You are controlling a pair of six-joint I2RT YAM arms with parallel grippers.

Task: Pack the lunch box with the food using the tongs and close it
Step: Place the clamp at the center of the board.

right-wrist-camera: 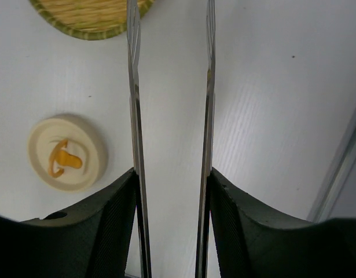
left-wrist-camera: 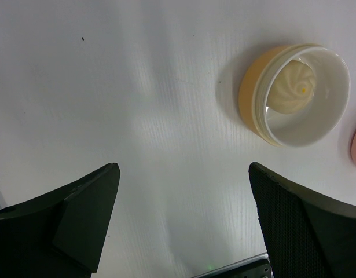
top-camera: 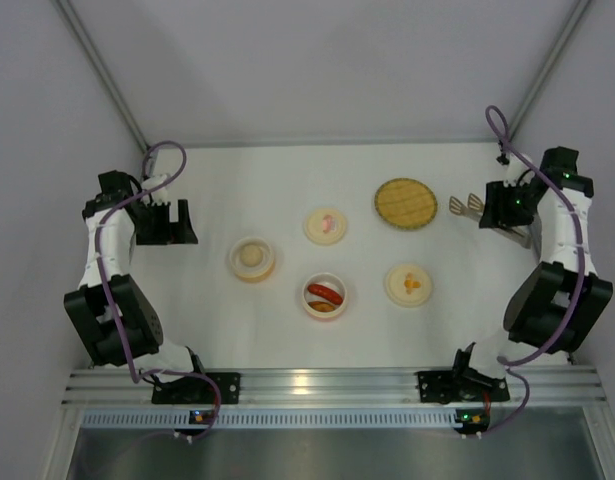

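Observation:
My right gripper point(top-camera: 489, 208) point(right-wrist-camera: 172, 171) is shut on the silver tongs point(top-camera: 465, 206) point(right-wrist-camera: 134, 110). One tong arm lies against each finger, and the tips point left toward the woven plate point(top-camera: 405, 203) point(right-wrist-camera: 91, 17). The plate looks bare. Red-orange sausage pieces point(top-camera: 324, 294) lie in a pink-rimmed round lunch box cup point(top-camera: 325, 310). A cream ball point(top-camera: 251, 256) point(left-wrist-camera: 292, 92) sits in an orange lunch box cup point(top-camera: 251, 272) point(left-wrist-camera: 250, 92). My left gripper point(top-camera: 168, 222) point(left-wrist-camera: 183, 174) hangs open over bare table, left of the orange cup.
Two cream round lids lie flat on the table: one with a pink mark point(top-camera: 325, 224), one with an orange mark point(top-camera: 408, 284) point(right-wrist-camera: 66, 152). Grey walls enclose the table on three sides, and an aluminium rail point(top-camera: 327, 382) runs along the near edge.

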